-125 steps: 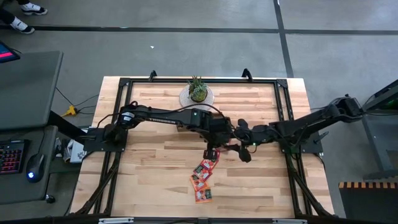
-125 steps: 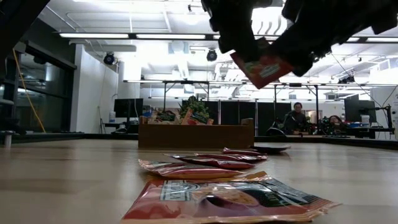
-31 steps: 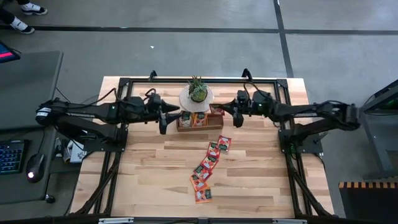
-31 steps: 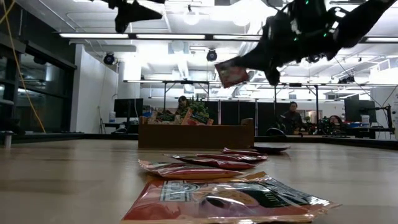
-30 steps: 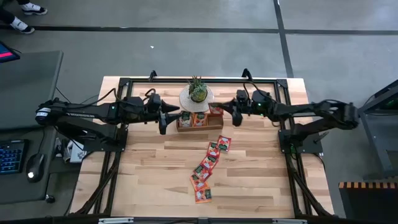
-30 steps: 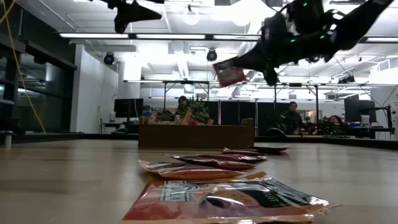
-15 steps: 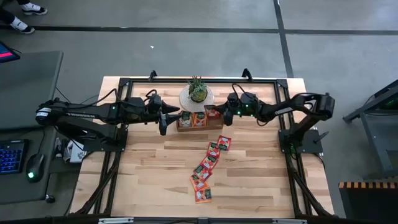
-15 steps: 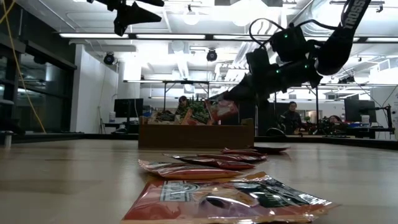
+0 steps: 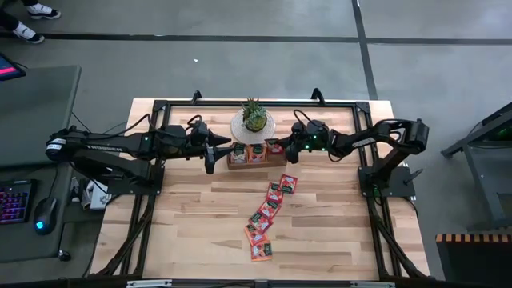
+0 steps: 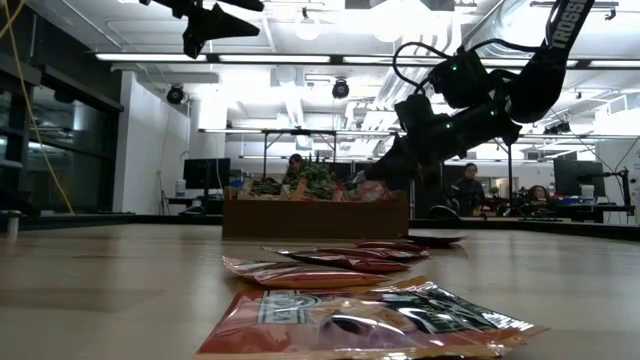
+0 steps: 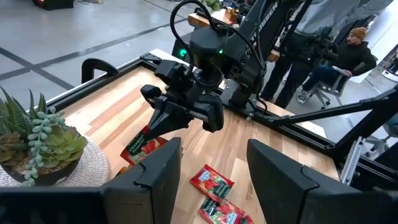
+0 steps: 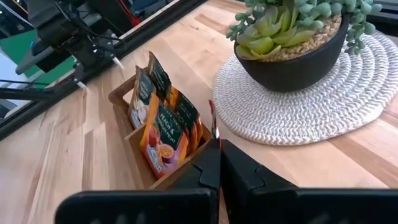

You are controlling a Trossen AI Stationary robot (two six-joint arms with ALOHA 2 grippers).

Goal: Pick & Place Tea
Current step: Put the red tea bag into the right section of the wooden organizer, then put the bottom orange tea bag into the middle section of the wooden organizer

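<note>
A brown wooden tray (image 9: 256,154) with upright tea sachets (image 12: 163,127) stands at the table's far middle, in front of a potted plant (image 9: 254,117). My right gripper (image 9: 283,149) sits at the tray's right end, shut on one red tea sachet (image 11: 143,144). That sachet reaches down to the tray's right compartment (image 10: 373,191). Several more red sachets (image 9: 264,216) lie flat in a slanting row on the table nearer the front. My left gripper (image 9: 210,160) hangs open in the air off the tray's left end, nothing between its fingers (image 11: 163,168). My right gripper pinches the sachet's upper edge (image 12: 214,132) between its two shut fingers, slanting down from the table's right. The sachet stands on edge, hanging tilted below the fingertips (image 11: 160,124) over the tray's right compartment. Whether its lower end rests inside, I cannot tell.
The plant's pot stands on a round woven mat (image 12: 323,93) just behind the tray. Black frame rails (image 9: 164,112) run along the table's far, left and right sides. Bare wood lies to the left and right of the row of sachets.
My right gripper has come down and toward the table's far side, from in front of the tray's right end to the tray's rim, tipping more downward. The red sachet has gone from up in the air in front of the tray to the right compartment.
</note>
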